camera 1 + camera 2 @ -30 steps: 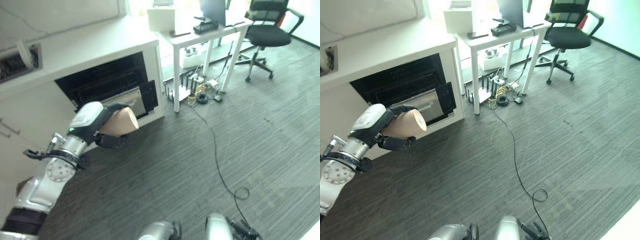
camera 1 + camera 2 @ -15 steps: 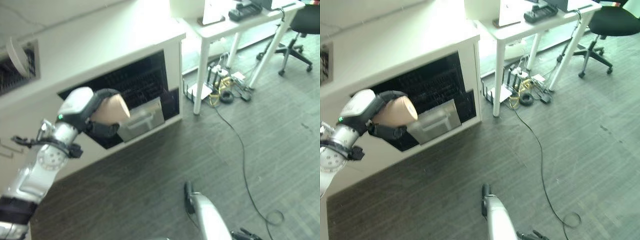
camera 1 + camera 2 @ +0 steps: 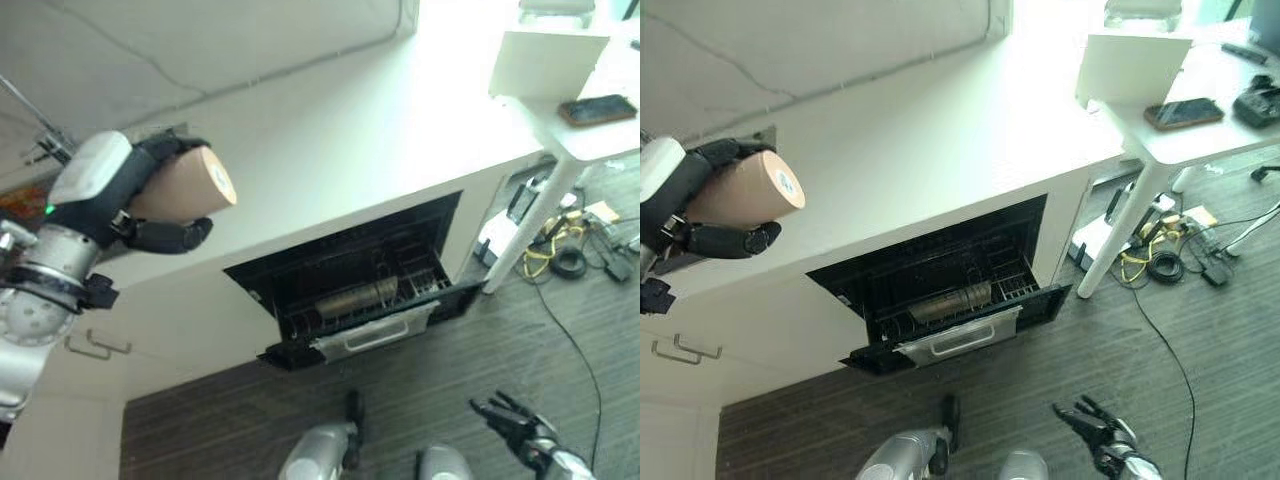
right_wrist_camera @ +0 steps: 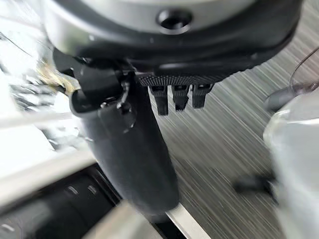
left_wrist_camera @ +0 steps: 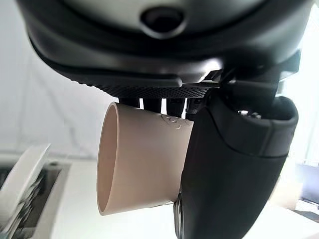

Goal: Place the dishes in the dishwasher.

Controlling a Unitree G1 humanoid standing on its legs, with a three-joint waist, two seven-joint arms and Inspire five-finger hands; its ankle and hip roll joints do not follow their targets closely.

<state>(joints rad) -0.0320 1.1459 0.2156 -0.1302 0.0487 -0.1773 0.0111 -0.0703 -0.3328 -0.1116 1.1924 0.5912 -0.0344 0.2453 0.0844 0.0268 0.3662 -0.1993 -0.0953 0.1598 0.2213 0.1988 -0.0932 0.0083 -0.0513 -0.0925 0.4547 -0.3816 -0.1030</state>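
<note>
**Item: tan cup, held above the counter**

While gripped in the left hand [image 3: 110, 195], the tan cup [image 3: 185, 185] lay on its side, raised over the white counter [image 3: 380, 130] at the robot's left, its flat base turned toward the middle of the scene. Fingers [image 3: 165, 235] were curled under the cup and more dark fingers wrapped over its top; the left wrist view showed the thumb [image 5: 229, 169] pressed along the cup's wall and the open rim [image 5: 107, 159] facing away from the palm.

Below and to the right of the cup, under the counter's edge: dishwasher [image 3: 350, 280], dark cavity exposed, drawer pulled out, its front upright over the grey carpeted floor [image 3: 560, 360]. Wire rack [image 3: 400, 285] visible inside, with a pale cylindrical item [image 3: 350, 300] lying across it; what it was could not be told. Cup well apart from the dishwasher, higher than its opening.

Right hand [image 3: 1095, 430]: low, near the floor, in front of the dishwasher and to its right, fingers spread and straight, holding nothing.

Further right: white table [image 3: 1200, 130] beside the counter, bearing a dark phone [image 3: 1183, 112] and a white box [image 3: 1135, 65]. Tangle of cables [image 3: 1160, 260] on the floor beneath the table. Cabinet handle [image 3: 680, 350] on the white front left of the dishwasher.
</note>
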